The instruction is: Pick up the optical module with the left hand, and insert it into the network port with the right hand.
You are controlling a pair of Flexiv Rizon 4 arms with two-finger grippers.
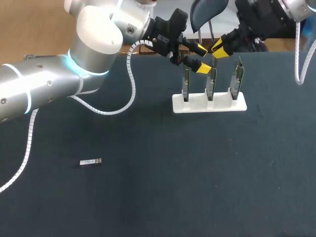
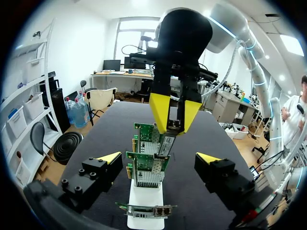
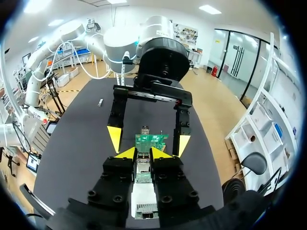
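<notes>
A white stand (image 1: 209, 104) holds three upright green network cards (image 1: 211, 83). My right gripper (image 1: 219, 49) comes down from the far right and is shut on a silver optical module (image 2: 166, 143), held right at the upper edge of the cards (image 2: 146, 167). In its own view the module (image 3: 142, 168) sits between the right gripper (image 3: 143, 155) fingers, over the cards (image 3: 151, 140). My left gripper (image 1: 201, 59) hangs open just left of it, its fingers astride the row of cards (image 2: 159, 160). A second optical module (image 1: 91, 162) lies flat on the table at the near left.
The dark table (image 1: 197, 173) stretches wide in front of the stand. My left arm (image 1: 89, 44) and its white cable (image 1: 129, 84) cross the far left part. The two grippers are very close above the stand.
</notes>
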